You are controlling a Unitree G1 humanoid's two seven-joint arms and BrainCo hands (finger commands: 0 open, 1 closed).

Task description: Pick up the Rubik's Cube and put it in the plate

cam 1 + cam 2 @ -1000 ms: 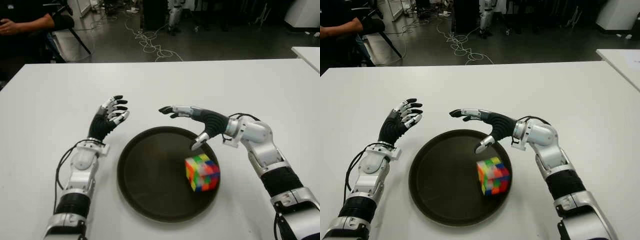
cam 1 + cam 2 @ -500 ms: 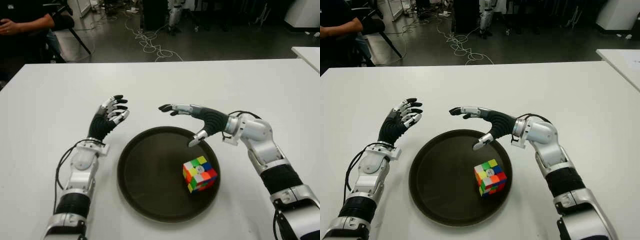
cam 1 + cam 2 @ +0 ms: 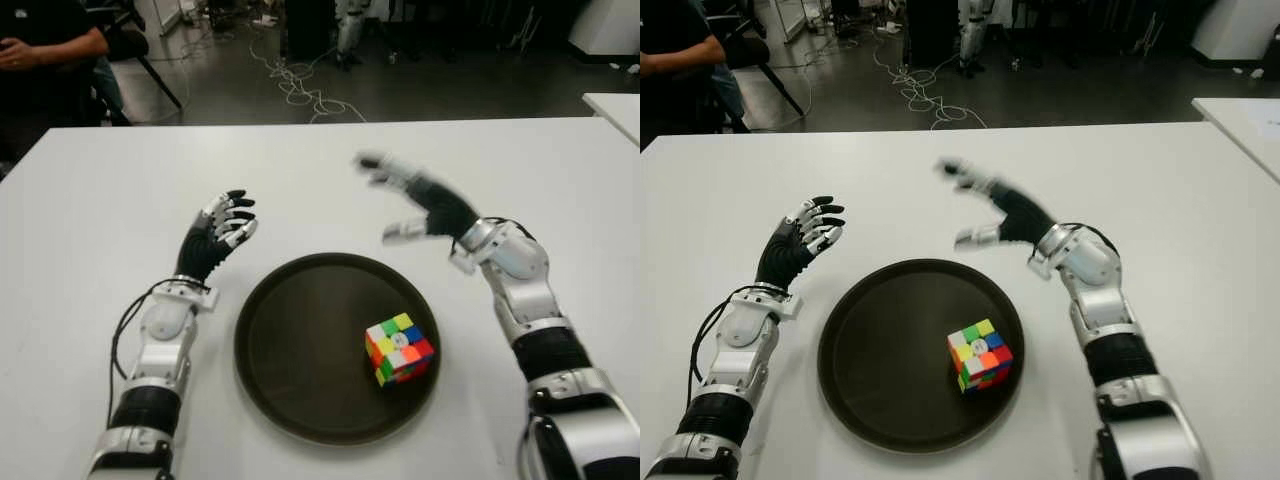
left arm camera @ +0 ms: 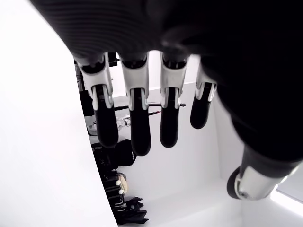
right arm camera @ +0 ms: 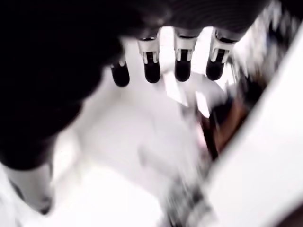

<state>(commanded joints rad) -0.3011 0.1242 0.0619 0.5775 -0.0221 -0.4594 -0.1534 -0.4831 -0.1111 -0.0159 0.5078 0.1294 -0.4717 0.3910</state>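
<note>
The Rubik's Cube [image 3: 399, 348] lies inside the dark round plate [image 3: 290, 340], toward its right side, with nothing touching it. My right hand [image 3: 405, 200] is raised above the table beyond the plate's far right rim, fingers spread and holding nothing; its fingers [image 5: 151, 66] show extended in the right wrist view. My left hand [image 3: 225, 222] hovers to the left of the plate, fingers relaxed and empty, and its fingers [image 4: 137, 123] hang loose in the left wrist view.
The white table [image 3: 100, 200] spreads around the plate. A person sits at the far left beyond the table edge [image 3: 40, 50]. Cables lie on the floor behind [image 3: 295, 80]. Another white table corner [image 3: 615, 105] shows at the far right.
My right hand has lifted up and away from over the plate toward the far side. The cube tipped and settled flat in the plate. The left hand has not moved.
</note>
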